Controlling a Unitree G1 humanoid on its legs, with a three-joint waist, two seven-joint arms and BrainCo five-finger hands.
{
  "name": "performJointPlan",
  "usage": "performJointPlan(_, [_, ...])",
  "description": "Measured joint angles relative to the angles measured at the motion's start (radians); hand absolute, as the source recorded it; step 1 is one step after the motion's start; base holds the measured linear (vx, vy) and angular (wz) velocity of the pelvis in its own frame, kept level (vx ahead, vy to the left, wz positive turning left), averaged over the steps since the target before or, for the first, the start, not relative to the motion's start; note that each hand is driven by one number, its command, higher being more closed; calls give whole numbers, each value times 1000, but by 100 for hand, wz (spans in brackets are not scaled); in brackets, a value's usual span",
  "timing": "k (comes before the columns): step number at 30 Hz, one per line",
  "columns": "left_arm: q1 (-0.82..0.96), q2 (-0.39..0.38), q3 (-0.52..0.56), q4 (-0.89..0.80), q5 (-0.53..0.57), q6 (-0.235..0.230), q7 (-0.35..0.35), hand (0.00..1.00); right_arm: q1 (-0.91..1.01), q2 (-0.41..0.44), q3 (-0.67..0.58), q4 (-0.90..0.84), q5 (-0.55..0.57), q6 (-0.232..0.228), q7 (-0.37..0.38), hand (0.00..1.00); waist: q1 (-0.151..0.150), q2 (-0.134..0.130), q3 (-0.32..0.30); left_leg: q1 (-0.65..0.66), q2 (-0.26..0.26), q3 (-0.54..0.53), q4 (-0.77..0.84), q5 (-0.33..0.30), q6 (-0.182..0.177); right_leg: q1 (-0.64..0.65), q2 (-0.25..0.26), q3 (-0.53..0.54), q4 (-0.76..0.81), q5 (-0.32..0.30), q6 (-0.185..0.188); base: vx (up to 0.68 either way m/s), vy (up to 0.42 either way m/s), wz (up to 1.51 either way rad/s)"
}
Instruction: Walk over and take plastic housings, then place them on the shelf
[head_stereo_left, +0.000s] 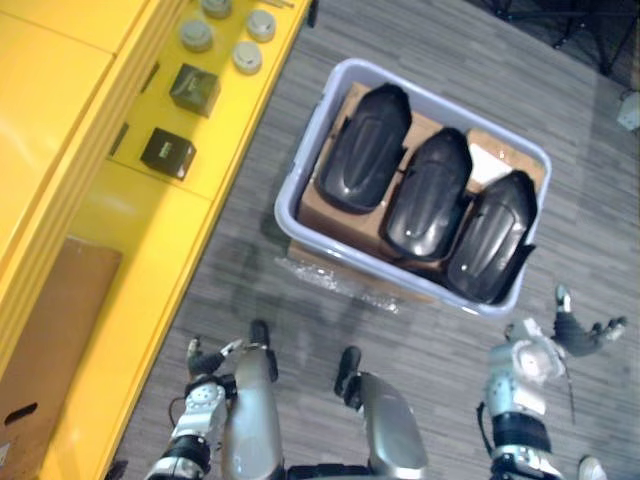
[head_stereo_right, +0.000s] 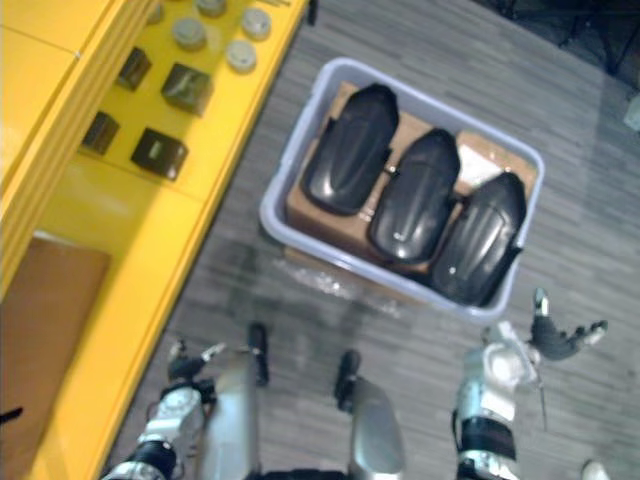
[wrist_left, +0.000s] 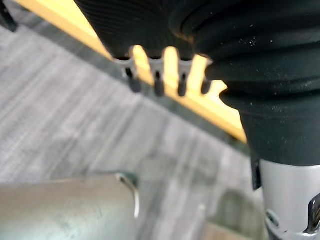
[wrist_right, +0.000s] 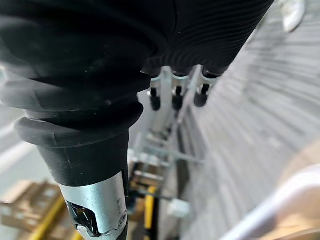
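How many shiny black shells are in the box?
3, side by side in the bin: the housing nearest the yellow shelf, the middle housing, the farthest housing. More may hide underneath.

A grey floor (head_stereo_left: 420, 330) with a fine streaked grain fills the room. Along its left side stands a yellow shelf (head_stereo_left: 130, 250), its long edge running diagonally. Small dark square boxes (head_stereo_left: 168, 152) sit on the shelf's surface back from that edge, and round grey caps (head_stereo_left: 247, 57) cluster close to the edge at the far end. A brown board (head_stereo_left: 55, 330) lies at the shelf's near end. Dark stand legs (head_stereo_left: 580, 30) cross the floor's far right corner.
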Motion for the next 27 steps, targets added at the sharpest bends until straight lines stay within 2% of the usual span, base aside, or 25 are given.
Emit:
performJointPlan(4, [0,0,-14,0,1,-2,0,0,-80,-62,-12,118,33,8,46,0,6,1,0,2,-22,-18,-54,44,0,-4,-10,-23,-8,12,0,34,-21,22])
performJointPlan(5, [-1,1,-20,0,2,-2,0,0,-117,-103,-15,163,47,10,57,0,12,4,1,2,-26,-17,-60,48,1,-8,-12,-22,-8,13,-1,30,-2,2])
performJointPlan(9, [-1,-1,-23,3,0,-3,0,0,-238,-222,-21,254,77,32,84,0,19,32,15,0,-34,-17,-70,53,2,-11,-17,-21,-14,17,-1,37,26,3])
performJointPlan(12, [-2,-10,-29,26,-2,-2,-2,0,-303,-292,-21,326,93,58,99,0,24,72,20,-10,-40,-22,-69,53,3,-18,-20,-22,-17,18,1,33,29,6])
performJointPlan(14, [-3,-29,-29,45,-15,-1,-4,0,-341,-328,-19,361,93,99,118,0,30,109,21,-19,-46,-23,-70,54,5,-28,-26,-21,-15,19,3,15,15,1])
performJointPlan(15, [-3,-34,-29,48,-29,0,-5,0,-348,-335,-18,369,93,107,121,0,31,118,20,-21,-47,-23,-70,54,5,-29,-27,-21,-15,19,3,0,0,0])
performJointPlan(17, [-3,-44,-36,55,-42,1,-12,0,-363,-347,-15,387,96,154,139,0,39,143,20,-23,-47,-29,-70,54,5,-31,-28,-22,-15,19,3,0,0,0])
performJointPlan(20, [-3,-47,-36,61,-42,1,-20,0,-379,-356,-5,415,115,203,143,0,41,146,19,-32,-47,-42,-70,54,5,-41,-28,-24,-9,19,3,4,2,1])
performJointPlan(27, [-3,-56,-36,60,-73,-23,-26,0,-424,-409,24,470,117,256,190,0,44,148,20,-36,-50,-43,-71,60,6,-61,-37,-22,26,9,-3,-1,3,0])
